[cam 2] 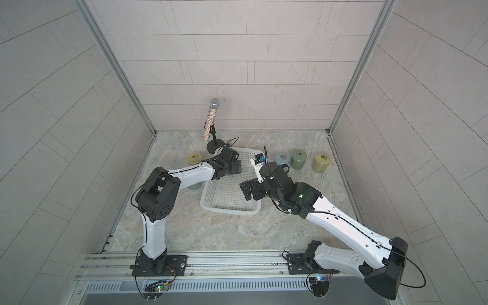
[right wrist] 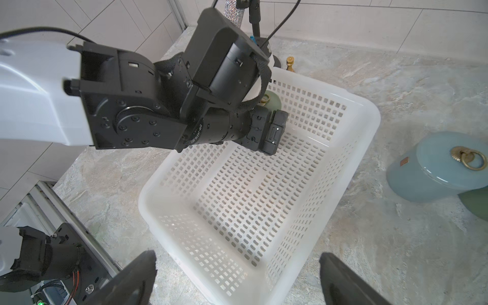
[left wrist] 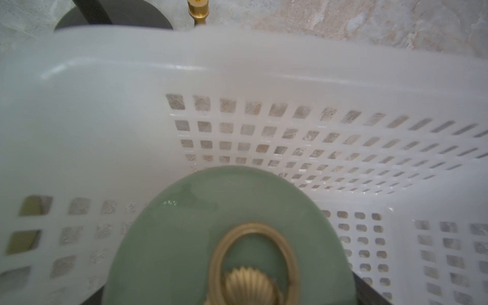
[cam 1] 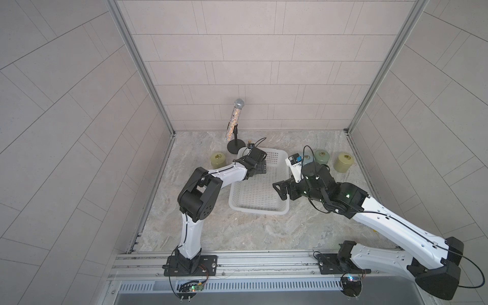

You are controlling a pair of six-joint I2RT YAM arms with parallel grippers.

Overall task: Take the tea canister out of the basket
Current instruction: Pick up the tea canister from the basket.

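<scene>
Green tea canister [left wrist: 237, 237] sits in the far left corner of the white basket [right wrist: 364, 124], right under the left gripper [cam 1: 260, 169]. Whether its fingers have clamped on, can't tell. Right gripper [right wrist: 237, 257] hovers at the basket's right side, fingers wide apart.

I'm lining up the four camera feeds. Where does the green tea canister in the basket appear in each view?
Both top views: not visible; the left gripper covers it at the far end of the white basket.
Left wrist: the green tea canister fills the lower middle, gold ring on its lid.
Right wrist: a green sliver above centre, behind the left gripper.
Shared landmark: the white basket, in all four views.
</scene>
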